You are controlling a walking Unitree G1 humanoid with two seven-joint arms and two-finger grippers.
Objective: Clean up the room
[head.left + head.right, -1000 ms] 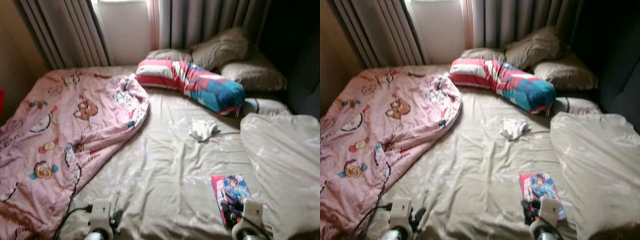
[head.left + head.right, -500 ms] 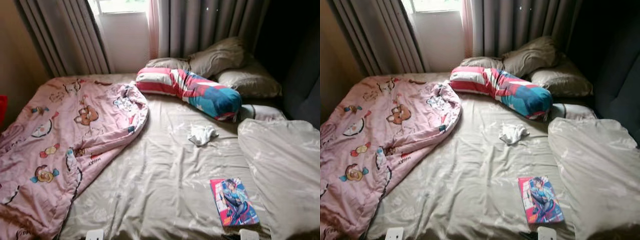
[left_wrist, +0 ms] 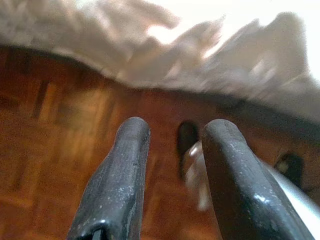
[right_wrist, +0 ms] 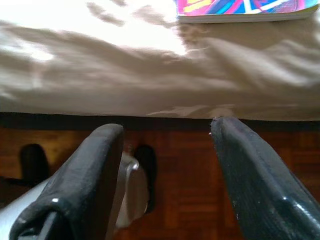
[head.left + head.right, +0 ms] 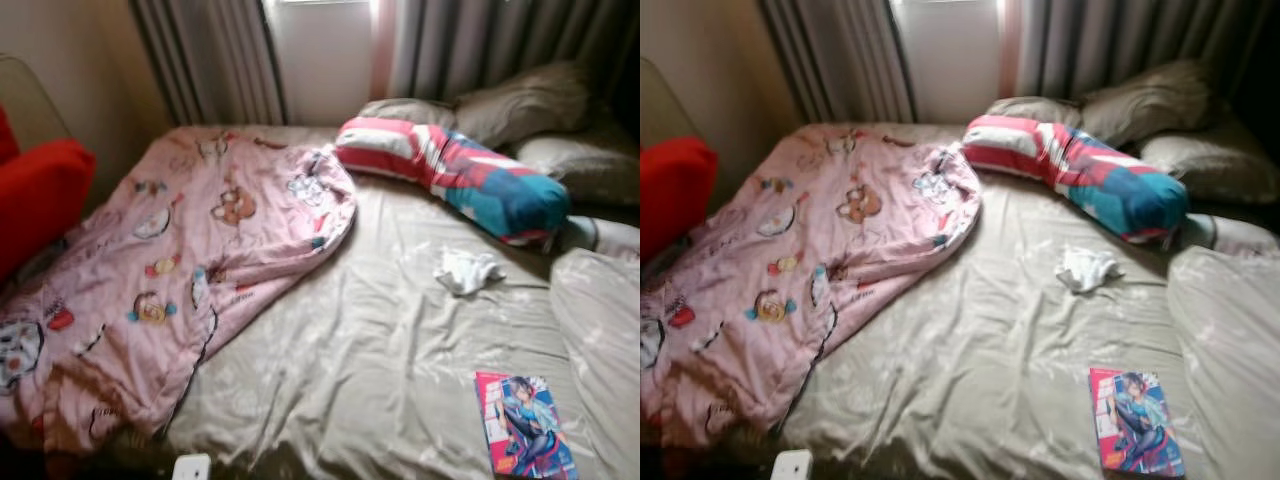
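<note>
You are looking at one bed carrying one pink cartoon blanket, one striped bolster, three beige pillows, one white crumpled cloth and one comic book. One red chair is standing beside it, and two curtains are hanging behind.

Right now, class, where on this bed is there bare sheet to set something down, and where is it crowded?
The widest bare patch of beige sheet lies between the pink quilt and the comic book, below the white cloth. A narrower strip runs between the cloth and the striped bolster. The head end is crowded with pillows.
</note>
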